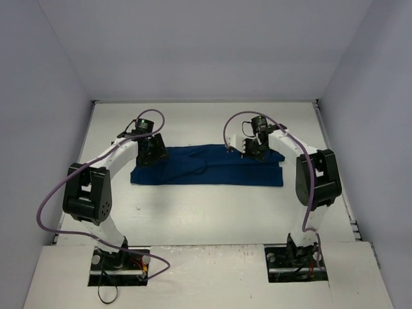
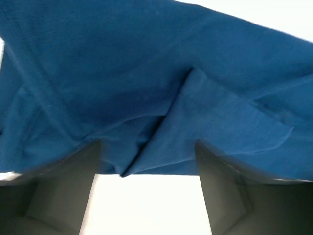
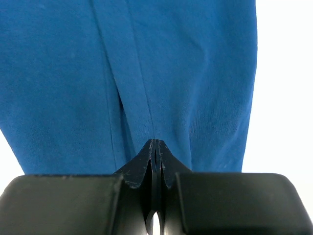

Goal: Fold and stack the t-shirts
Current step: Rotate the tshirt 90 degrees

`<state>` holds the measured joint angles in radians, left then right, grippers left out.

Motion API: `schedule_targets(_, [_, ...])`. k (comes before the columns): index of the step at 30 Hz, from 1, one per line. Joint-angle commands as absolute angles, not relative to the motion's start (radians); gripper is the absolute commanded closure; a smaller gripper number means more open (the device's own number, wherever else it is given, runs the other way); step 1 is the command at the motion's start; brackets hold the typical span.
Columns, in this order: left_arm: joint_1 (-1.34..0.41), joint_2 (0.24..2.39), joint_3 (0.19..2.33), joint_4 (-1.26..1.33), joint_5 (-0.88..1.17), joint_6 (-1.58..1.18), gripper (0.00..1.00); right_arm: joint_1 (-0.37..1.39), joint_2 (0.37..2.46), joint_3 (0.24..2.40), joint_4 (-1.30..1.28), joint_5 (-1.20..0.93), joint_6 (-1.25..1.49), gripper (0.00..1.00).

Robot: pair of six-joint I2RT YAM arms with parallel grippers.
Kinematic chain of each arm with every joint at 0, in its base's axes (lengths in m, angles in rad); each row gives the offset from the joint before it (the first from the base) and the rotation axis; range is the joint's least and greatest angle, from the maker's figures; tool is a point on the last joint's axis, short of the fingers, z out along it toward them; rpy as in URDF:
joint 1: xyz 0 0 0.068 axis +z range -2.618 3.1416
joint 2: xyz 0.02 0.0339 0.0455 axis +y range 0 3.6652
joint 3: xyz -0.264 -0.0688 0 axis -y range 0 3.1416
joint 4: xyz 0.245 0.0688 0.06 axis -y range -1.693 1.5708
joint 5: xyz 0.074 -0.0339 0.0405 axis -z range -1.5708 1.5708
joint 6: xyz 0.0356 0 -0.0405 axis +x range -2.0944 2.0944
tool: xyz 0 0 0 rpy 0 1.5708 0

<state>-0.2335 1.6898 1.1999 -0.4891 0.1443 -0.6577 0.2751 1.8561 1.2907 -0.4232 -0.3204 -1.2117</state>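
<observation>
Right gripper (image 3: 154,143) is pinching a fold of the t-shirt (image 1: 206,168); left gripper (image 2: 146,143) is standing wide, straddling its edge.

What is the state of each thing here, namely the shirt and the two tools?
t-shirt: folded into a long band, lying flat on the table.
left tool: open, fingers astride the cloth's edge.
right tool: shut, seemingly pinching a crease of the t-shirt.
</observation>
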Motion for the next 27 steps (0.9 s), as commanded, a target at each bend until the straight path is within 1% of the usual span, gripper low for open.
schedule_targets(1, [-0.234, 1.682, 1.202, -0.372, 0.209, -0.716, 0.67, 0.304, 1.857, 1.322, -0.441, -0.345, -1.289, 1.00])
schedule_targets(2, [-0.235, 1.666, 1.192, -0.350, 0.234, -0.726, 0.84, 0.308, 1.850, 1.325, -0.443, -0.346, -1.284, 1.00])
schedule_targets(3, [-0.238, 1.652, 1.183, -0.325, 0.261, -0.731, 0.94, 0.314, 1.837, 1.325, -0.444, -0.350, -1.281, 1.00])
schedule_targets(4, [-0.248, 1.632, 1.181, -0.324, 0.291, -0.735, 1.00, 0.318, 1.813, 1.325, -0.445, -0.351, -1.281, 1.00])
schedule_targets(8, [-0.272, 1.606, 1.161, -0.337, 0.295, -0.752, 1.00, 0.346, 1.738, 1.321, -0.442, -0.376, -1.271, 1.00])
schedule_targets(10, [-0.272, 1.625, 1.148, -0.343, 0.284, -0.766, 1.00, 0.350, 1.732, 1.324, -0.442, -0.367, -1.295, 1.00])
schedule_targets(16, [-0.250, 1.674, 1.127, -0.378, 0.232, -0.805, 1.00, 0.308, 1.813, 1.340, -0.440, -0.308, -1.471, 1.00])
schedule_targets(21, [-0.226, 1.725, 1.142, -0.401, 0.215, -0.813, 1.00, 0.308, 1.892, 1.344, -0.440, -0.268, -1.538, 1.00])
schedule_targets(27, [-0.178, 1.805, 1.174, -0.427, 0.184, -0.809, 1.00, 0.321, 1.958, 1.287, -0.442, -0.205, -1.580, 1.00])
